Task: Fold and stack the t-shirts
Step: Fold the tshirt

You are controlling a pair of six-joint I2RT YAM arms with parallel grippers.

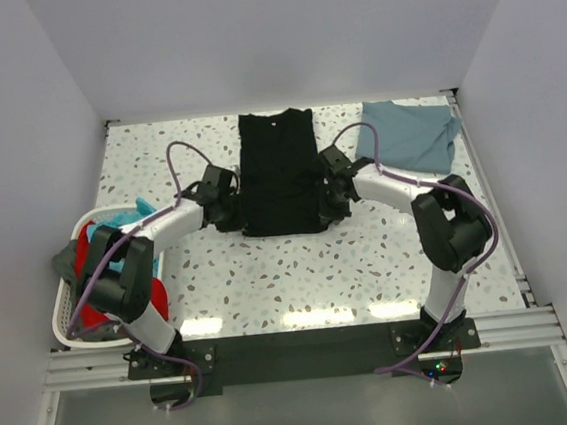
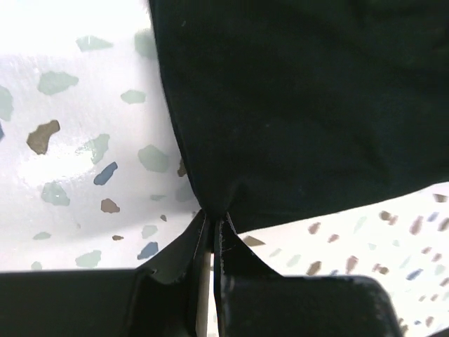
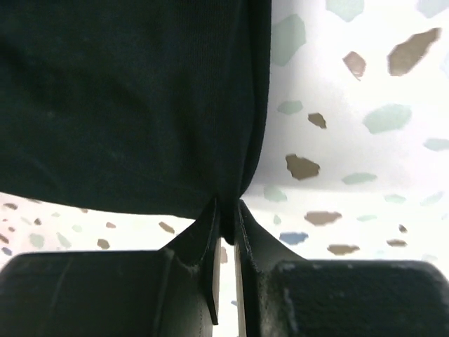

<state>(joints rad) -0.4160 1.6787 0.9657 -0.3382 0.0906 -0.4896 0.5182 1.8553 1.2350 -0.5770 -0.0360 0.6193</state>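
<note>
Clamping black t-shirt (image 1: 278, 173) corners, left fingers (image 2: 179, 256) and right fingers (image 3: 200, 237) border bare table (image 1: 299, 271).

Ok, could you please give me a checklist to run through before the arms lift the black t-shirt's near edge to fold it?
1. left gripper shut on the near left corner of the black t-shirt: ok.
2. right gripper shut on its near right corner: ok.
3. Shirt lying flat as a narrow strip on the table: ok.
4. blue t-shirt apart from it, at the far right: ok.
5. All cloth layers caught in each pinch: cannot tell.
</note>
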